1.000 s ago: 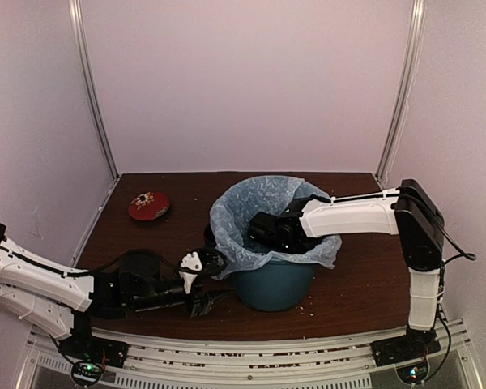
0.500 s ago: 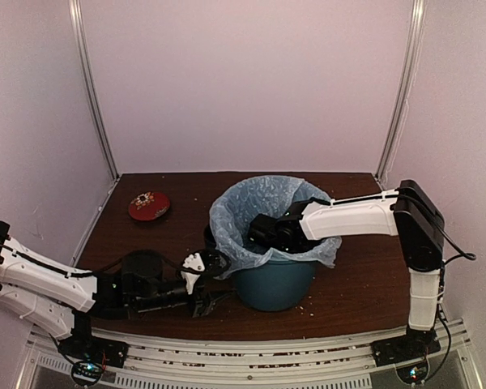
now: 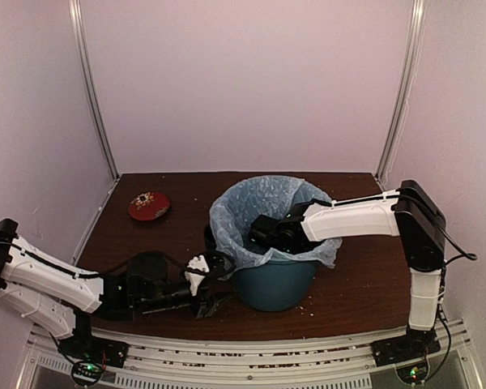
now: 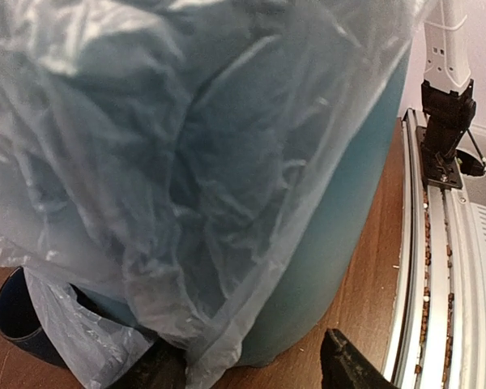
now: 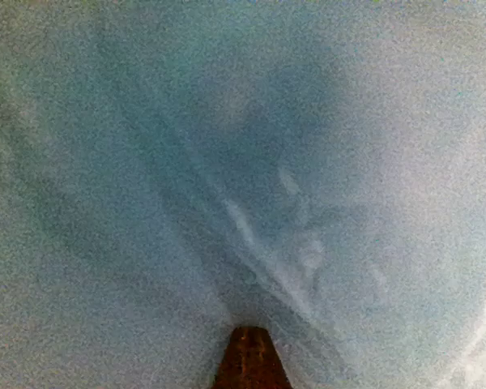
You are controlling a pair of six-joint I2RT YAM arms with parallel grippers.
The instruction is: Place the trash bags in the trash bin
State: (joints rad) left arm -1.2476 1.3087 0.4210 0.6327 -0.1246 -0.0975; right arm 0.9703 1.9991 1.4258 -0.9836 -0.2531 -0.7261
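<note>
Thin plastic trash bag (image 3: 255, 198) was mostly lining the teal bin (image 3: 274, 285) around your pressed-together right gripper (image 3: 259, 233), but it hung loose right in front of your spread left gripper (image 3: 209, 279), so I'd say tucking was left.

I find no word, number or brand that I can read in any view. The small red round dish (image 3: 149, 205) near the far left corner of the tabletop (image 3: 364, 275) carries gold marks, too small to tell if they are letters.
</note>
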